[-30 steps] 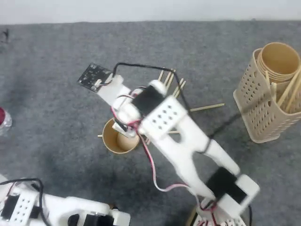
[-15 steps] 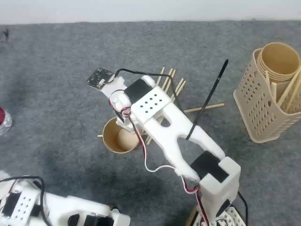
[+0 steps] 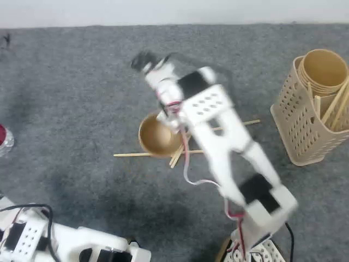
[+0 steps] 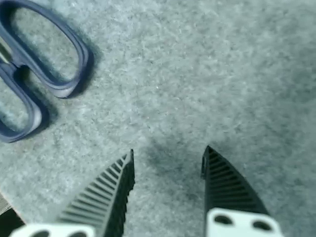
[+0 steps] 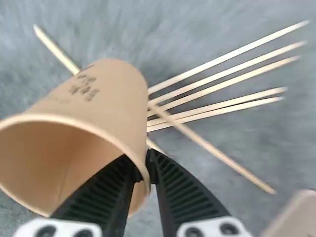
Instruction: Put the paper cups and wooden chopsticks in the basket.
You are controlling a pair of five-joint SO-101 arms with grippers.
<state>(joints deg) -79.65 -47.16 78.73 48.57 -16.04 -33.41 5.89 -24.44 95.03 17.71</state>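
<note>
Tan paper cup (image 5: pixel 84 143) tilts over the loose wooden chopsticks (image 5: pixel 222 89) on the grey mat (image 3: pixel 65 98), its wall clamped in the right gripper (image 5: pixel 145 158). The basket (image 3: pixel 305 120) stands well apart. The left gripper (image 4: pixel 168 163) hovers, jaws apart, near blue scissors (image 4: pixel 39 74).

Blue scissors (image 4: pixel 84 59) flat on grey mat (image 4: pixel 222 59)

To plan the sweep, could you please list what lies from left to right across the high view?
A small red-and-clear object at the edge → brown paper cup → tall beige perforated plastic basket.
</note>
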